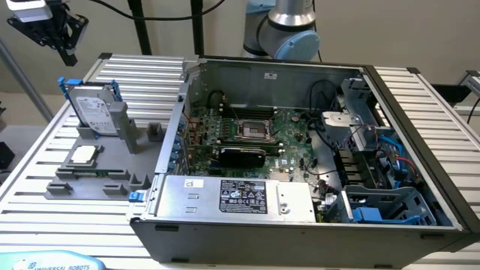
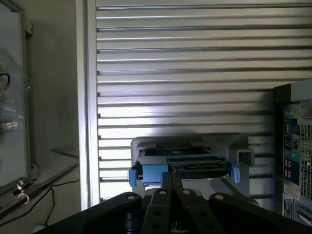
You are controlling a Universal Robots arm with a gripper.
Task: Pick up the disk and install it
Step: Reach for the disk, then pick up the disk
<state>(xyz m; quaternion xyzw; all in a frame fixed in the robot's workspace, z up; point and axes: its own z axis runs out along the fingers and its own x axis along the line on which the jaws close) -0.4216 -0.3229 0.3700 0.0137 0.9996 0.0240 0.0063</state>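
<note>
- Claw [image 1: 69, 55] hangs at 11 o'clock in the exterior view, up and off from the disk [image 1: 96, 109], well apart from it.
- Its fingers [image 2: 165, 184] are pressed together, no gap; nothing is in them.
- Disk stands on edge in a grey holder [image 1: 112, 140] on the slatted table [image 1: 45, 211], at 9 o'clock of the exterior view, beside the open computer case [image 1: 300, 67]. White label faces the camera; blue carrier frames it.
- Wrist view looks down on the disk [image 2: 183, 165] edge-on, blue tabs poking out at both ends.
- 1 small square chip [image 1: 84, 154] lies just in front of the holder, at 6 o'clock from the disk.
- Drive cage [image 1: 386, 205] sits inside the case at 4 o'clock, blue cables [image 1: 397, 157] just behind it.
- Not yet picked up.
- Risks, my guess:
 - Coming down with fingers shut would ram the disk's top edge and rock it in the holder.
 - Gripping the plastic carrier, not the metal body, could let it flex and slip.
 - An off-centre grip could twist the disk so it jams in the slot.
 - Loose cables near the cage could snag the carrier tabs.
</note>
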